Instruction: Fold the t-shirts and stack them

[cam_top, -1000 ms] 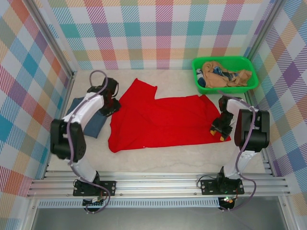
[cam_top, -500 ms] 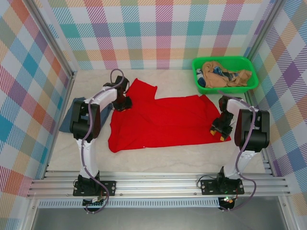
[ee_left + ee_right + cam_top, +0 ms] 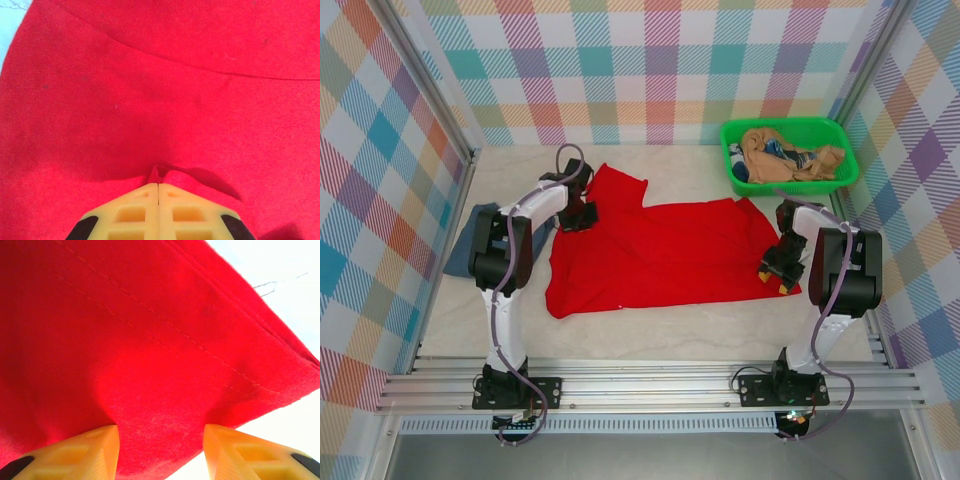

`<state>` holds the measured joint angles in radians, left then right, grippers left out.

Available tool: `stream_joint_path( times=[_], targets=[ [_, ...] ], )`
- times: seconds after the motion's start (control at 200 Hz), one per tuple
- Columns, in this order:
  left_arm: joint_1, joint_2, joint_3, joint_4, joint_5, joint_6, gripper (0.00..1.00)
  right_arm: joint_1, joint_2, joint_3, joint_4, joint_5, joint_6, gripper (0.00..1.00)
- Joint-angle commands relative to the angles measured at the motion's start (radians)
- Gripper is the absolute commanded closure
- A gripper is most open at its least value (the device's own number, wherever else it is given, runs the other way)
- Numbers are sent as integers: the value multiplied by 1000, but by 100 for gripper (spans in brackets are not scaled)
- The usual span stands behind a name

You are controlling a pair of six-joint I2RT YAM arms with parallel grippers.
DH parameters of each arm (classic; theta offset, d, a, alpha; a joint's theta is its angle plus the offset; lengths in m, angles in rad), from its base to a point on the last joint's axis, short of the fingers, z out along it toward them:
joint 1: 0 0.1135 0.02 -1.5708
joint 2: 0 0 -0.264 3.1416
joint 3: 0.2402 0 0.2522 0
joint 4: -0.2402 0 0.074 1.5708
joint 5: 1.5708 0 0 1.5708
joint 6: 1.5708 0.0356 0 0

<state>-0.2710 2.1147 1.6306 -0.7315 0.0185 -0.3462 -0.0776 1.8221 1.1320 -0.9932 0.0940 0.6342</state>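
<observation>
Two ends of the red shirt (image 3: 660, 255) are covered: left fingers (image 3: 142, 197) clamp a tuck upper left, probably for folding; right fingers (image 3: 97, 447), apart, straddle the right corner.

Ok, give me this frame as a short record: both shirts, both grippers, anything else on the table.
red t-shirt: spread out mid-table
slate-blue t-shirt: left of it, partly hidden
left gripper: jaws shut, pinching a fold of red cloth
right gripper: jaws apart, red cloth between them, at shirt's right corner
green basket: far right, crumpled clothes inside
</observation>
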Motion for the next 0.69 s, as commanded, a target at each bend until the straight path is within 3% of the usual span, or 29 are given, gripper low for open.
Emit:
stream_joint_path(
  times=[0.0,0.69],
  targets=[
    [-17,-16,40,-21,-43,11,100,4,-10,9,-19,-5,-8,52],
    [-62,14,197,-73,-98,50,100,4,-9,9,-24,-7,-20,52]
  ],
)
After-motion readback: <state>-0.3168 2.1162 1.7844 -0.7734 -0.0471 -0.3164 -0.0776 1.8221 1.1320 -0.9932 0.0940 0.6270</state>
